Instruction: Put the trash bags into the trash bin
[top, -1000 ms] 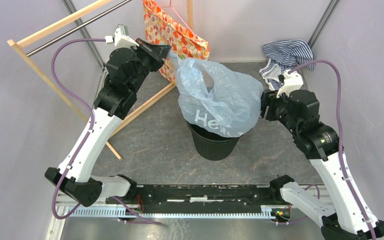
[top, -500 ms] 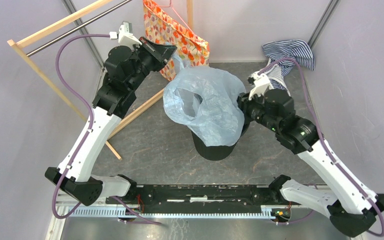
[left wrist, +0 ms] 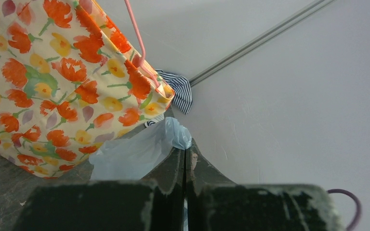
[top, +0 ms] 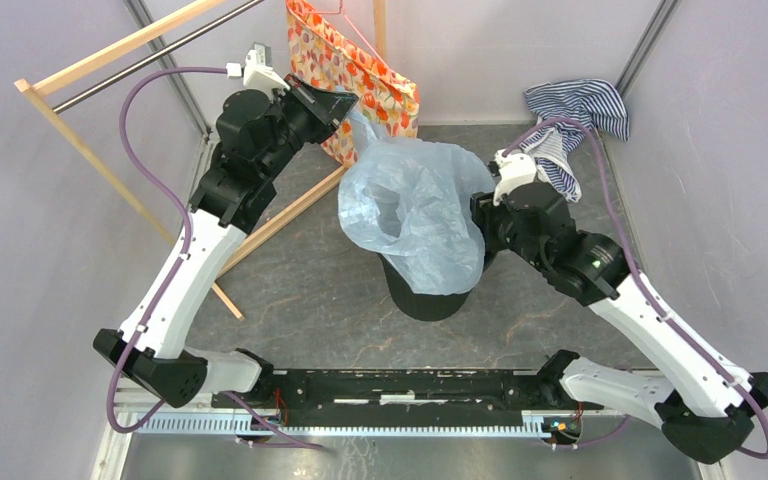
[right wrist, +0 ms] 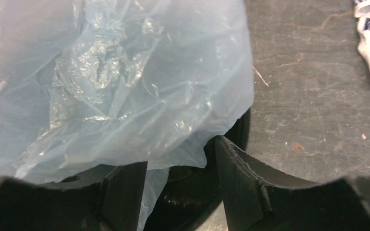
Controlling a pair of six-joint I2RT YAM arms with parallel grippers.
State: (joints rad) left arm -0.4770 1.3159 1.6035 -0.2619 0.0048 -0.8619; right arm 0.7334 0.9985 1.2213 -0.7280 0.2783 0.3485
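Desk [top: 300, 290] was bare left of and in front of the trash bin [top: 430, 295]. Trash bag [top: 410, 210] was draped over the bin's mouth, hiding the far rim. My left hand [top: 345, 100] was clenched on the bag's top corner, just beside the floral bag [top: 360, 60]. My right hand [right wrist: 180, 159] was spread open at the bin's right rim.

trash bag [top: 415, 210] across the trash bin [top: 430, 298] mouth

Pinching a corner of the pale-blue trash bag [left wrist: 135, 156] with the left gripper [left wrist: 185, 156], jaws pressed together. Up and left of the jaws, facing an orange floral fabric bag [left wrist: 53, 86] on a pink hanger [left wrist: 137, 43]. Just beyond the tips, glimpsing a striped cloth [left wrist: 178, 91].
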